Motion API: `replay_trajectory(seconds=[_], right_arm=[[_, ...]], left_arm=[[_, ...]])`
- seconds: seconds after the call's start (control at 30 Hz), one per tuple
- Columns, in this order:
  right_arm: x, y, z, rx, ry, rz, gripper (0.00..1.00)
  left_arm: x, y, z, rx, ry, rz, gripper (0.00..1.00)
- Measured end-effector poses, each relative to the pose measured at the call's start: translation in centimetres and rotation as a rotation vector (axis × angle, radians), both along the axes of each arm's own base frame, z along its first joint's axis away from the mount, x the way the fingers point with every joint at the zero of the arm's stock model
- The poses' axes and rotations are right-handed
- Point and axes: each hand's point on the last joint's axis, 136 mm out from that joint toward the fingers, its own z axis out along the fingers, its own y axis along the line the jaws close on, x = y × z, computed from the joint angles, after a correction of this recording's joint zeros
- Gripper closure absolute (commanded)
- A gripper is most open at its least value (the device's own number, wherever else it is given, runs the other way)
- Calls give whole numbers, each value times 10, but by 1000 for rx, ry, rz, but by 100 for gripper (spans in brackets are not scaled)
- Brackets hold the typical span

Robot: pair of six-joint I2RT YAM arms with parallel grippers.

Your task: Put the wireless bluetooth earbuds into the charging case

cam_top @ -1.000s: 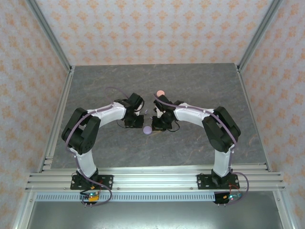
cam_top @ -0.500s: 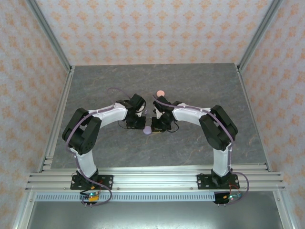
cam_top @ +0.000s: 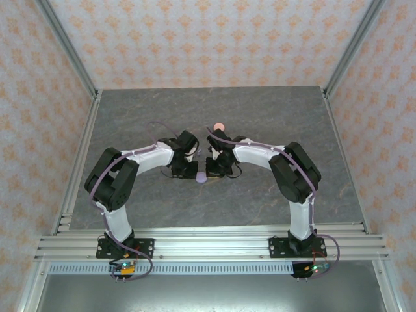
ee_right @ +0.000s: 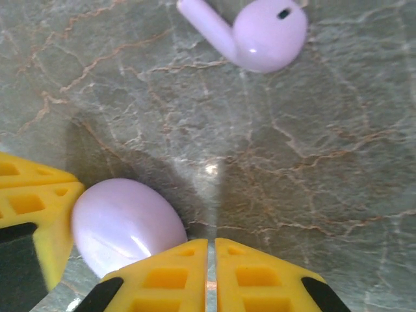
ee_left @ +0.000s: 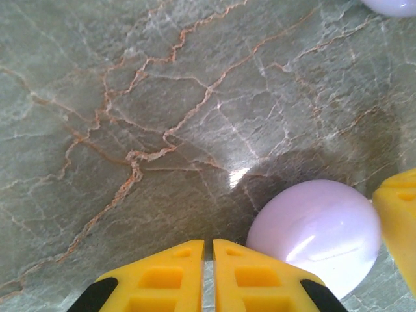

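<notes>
A lilac round charging case (cam_top: 201,177) lies on the marble table between my two grippers. In the left wrist view the case (ee_left: 315,231) sits just right of my left gripper (ee_left: 208,244), which is shut and empty. In the right wrist view the same case (ee_right: 123,224) sits just left of my right gripper (ee_right: 211,242), also shut and empty. One lilac earbud (ee_right: 260,32) lies on the table beyond the right gripper, stem pointing left. In the top view both grippers, left (cam_top: 192,170) and right (cam_top: 213,170), flank the case closely.
A pale pink round disc (cam_top: 220,126) lies farther back on the table. The opposite gripper's yellow finger (ee_left: 396,214) shows beside the case in the left wrist view. Patterned walls and metal rails enclose the grey table (cam_top: 130,117).
Both arms have barely moved, and the two grippers still sit tight on either side of the lilac case. The case has barely shifted.
</notes>
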Motion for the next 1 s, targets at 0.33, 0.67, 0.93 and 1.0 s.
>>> replay_trajectory(seconds=[0.33,0.67,0.93,1.0], right_arm=[[7,-18,-2,-100,-40,-38,86],[12,-19,31,51,-77,-127,71],[2,-2,28,200,-9,-158,73],[3,3,28,225,-2,-161,76]], left_arm=[[1,4,19,-1,-48,6,79],[10,19,43,-101,-117,82,62],[2,11,29,-238,-72,118,56],[1,7,29,-263,-68,120,55]])
